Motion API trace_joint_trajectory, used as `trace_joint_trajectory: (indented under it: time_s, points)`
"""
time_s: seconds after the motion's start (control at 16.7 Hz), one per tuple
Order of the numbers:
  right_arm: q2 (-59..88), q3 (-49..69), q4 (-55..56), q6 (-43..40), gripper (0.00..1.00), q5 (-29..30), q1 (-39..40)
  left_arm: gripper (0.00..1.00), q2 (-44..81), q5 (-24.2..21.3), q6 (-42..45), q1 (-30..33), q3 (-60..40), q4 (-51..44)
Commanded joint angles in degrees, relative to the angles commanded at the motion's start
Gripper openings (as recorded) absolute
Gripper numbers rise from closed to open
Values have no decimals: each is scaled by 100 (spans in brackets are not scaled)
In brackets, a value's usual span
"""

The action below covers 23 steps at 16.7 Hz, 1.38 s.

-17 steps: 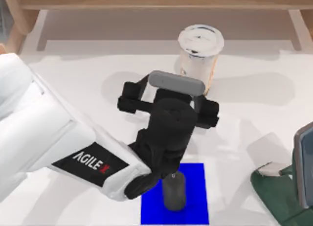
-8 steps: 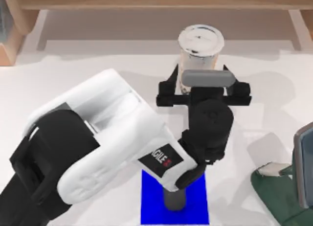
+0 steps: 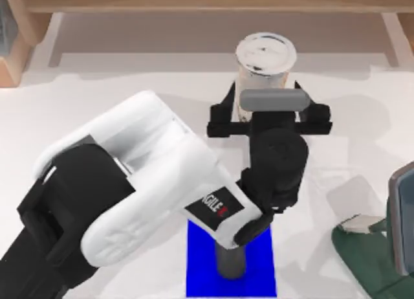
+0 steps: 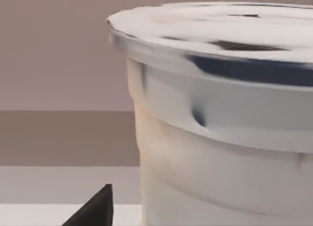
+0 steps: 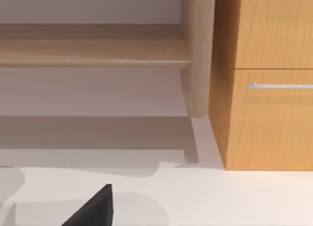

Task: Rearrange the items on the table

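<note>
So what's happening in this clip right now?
The left arm is reaching across the table toward the cup, a lidded clear cup of milky-brown drink at the far side. Its left end effector sits right at the cup with fingers open on either side, not yet closed. The mouse lies on the blue mat near the front edge. The right arm is parked at the table's right.

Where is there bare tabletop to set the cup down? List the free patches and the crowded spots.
Free: the table right of the cup, up to the green and grey object at the right edge; and the strip at the top view's left, between the wooden ledge and the left arm. Crowded: the left gripper at the cup, and the blue mat holding the mouse.
</note>
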<state>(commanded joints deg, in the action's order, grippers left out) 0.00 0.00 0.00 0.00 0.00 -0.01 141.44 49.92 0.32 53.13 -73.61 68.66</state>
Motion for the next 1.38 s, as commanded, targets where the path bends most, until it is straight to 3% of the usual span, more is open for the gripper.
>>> trace_joint_trajectory:
  time_s: [0.54,1.32,1.38]
  points:
    - [0,0,0,0,100,0,0,100,231,-248,-7,-254,-525,-299]
    - [0,0,0,0,100,0,0,2,231,-248,-7,-254,-525,-299]
    - [0,0,0,0,100,0,0,0,231,-248,-7,-254,-525,-299]
